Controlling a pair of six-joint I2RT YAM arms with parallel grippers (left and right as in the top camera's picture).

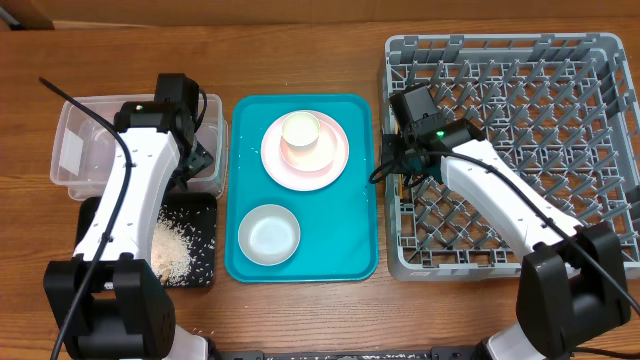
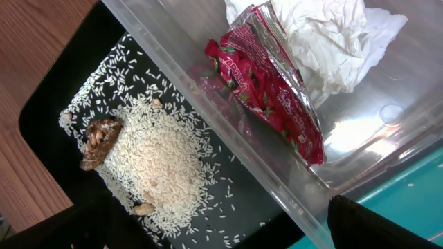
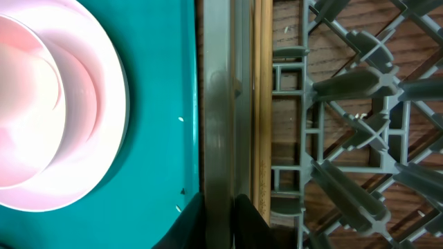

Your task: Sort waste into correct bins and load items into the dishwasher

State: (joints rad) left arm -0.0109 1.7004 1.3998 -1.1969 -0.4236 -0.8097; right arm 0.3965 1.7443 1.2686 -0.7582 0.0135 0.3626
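In the clear tub (image 2: 387, 149) the red wrapper (image 2: 266, 86) lies against the crumpled white napkin (image 2: 325, 41). Just beside it, the black tray (image 2: 50, 104) holds a rice pile (image 2: 156, 162) with brown scraps (image 2: 100, 135). The cream cup (image 1: 300, 128) sits on the pink plate (image 1: 337, 160), the white bowl (image 1: 268, 234) upright nearby, and the grey rack (image 1: 540, 90) to the right.

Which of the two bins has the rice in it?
The black tray, with rice and brown scraps; the clear tub beside it holds the red wrapper and white napkin.
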